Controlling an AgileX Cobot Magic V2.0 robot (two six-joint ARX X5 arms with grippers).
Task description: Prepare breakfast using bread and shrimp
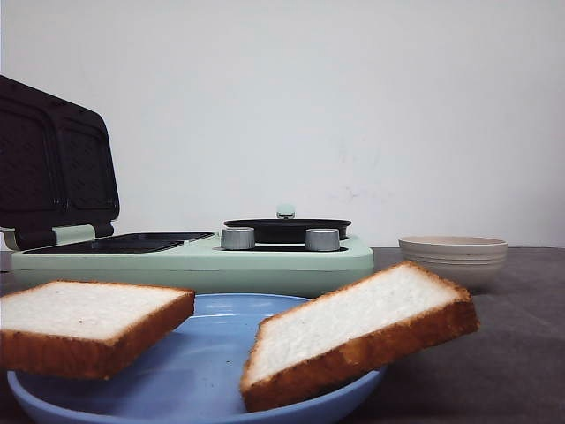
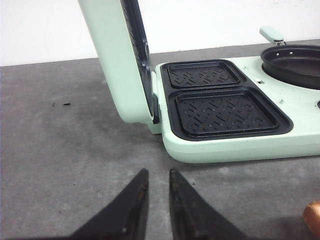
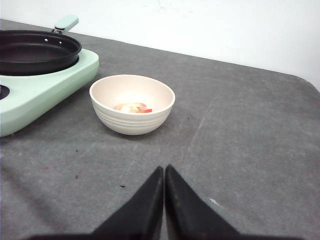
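Bread lies in two thick square slices on a blue plate (image 1: 177, 371) at the near edge of the front view: the left slice (image 1: 84, 322) overhangs the plate's rim, and the right slice (image 1: 362, 331) is tilted, its low corner in the plate and its high end off the rim. Both have white, finely porous crumb and golden-brown crust.

Left gripper (image 2: 156, 175) hangs over bare grey tabletop (image 2: 60, 150) with its black, tapered fingers nearly together, a narrow gap between the tips, holding and touching nothing. Right gripper (image 3: 164, 170) has its pointed black fingers pressed tip to tip, empty, over the same matte grey surface.

Shrimp (image 3: 134, 107) sits in the bottom of a cream bowl (image 3: 150, 122), a small pinkish-red and pale piece. The bowl is round with fine ridges ringing its outside, and stands just beside the right end of the cooker (image 1: 194, 261).

That cooker is a smooth, pale-green appliance. Its left part holds two rectangular black grill plates (image 2: 225, 112) with a raised maze-like pattern, and the hinged lid (image 1: 53, 163) stands open, dark inside. Its right part carries a shallow round black pan (image 3: 35, 50) with a green handle. Two round silver knobs (image 1: 237, 238) sit on the front.
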